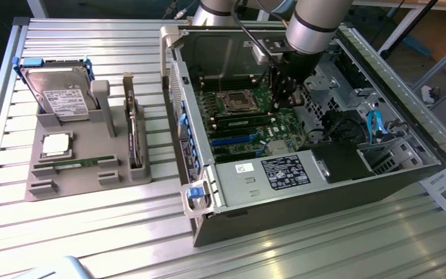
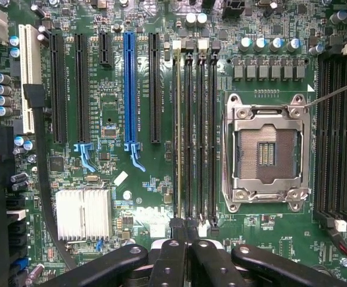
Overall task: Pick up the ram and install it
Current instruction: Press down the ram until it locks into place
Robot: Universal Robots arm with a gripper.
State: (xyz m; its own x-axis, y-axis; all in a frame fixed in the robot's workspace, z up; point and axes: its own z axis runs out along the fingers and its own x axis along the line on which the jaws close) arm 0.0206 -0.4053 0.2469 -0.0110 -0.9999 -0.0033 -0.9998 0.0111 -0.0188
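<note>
A ram stands edge-on in the memory slot nearest the black card slots; only its thin yellow-green top edge shows. In the exterior view it is a green strip below the processor socket. My gripper is shut with nothing between its dark fingers, and its tips hover over the latch end of that slot. Whether they touch the stick I cannot tell. The gripper hangs from the grey arm inside the open computer case. Another green ram stick lies in the grey holder outside the case.
The holder also carries a hard drive, a square silver processor chip and an upright dark card. On the motherboard are an empty processor socket, a silver heatsink, a blue card slot and more memory slots.
</note>
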